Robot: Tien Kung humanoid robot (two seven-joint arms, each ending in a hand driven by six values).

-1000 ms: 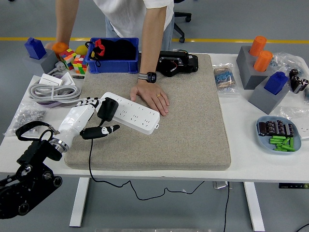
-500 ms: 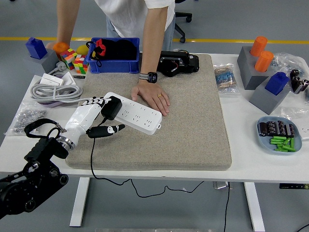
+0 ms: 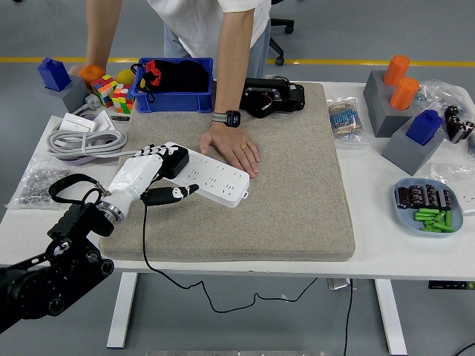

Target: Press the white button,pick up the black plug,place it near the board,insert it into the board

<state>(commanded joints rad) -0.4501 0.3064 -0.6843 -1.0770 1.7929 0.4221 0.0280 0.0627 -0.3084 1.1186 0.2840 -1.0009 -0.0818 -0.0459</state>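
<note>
Robot hand [image 3: 152, 172] with fingers nearly straight against black plug [image 3: 174, 160], atop white power strip [image 3: 208, 175].

Two orange cylinders [image 3: 401, 80], two blue blocks [image 3: 53, 73], one power strip [image 3: 211, 176]

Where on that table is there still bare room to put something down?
The beige mat is bare right of the person's hand and along its near edge below the white power strip. The table's left end around the coiled cable and right end near the blue dish are crowded.
</note>
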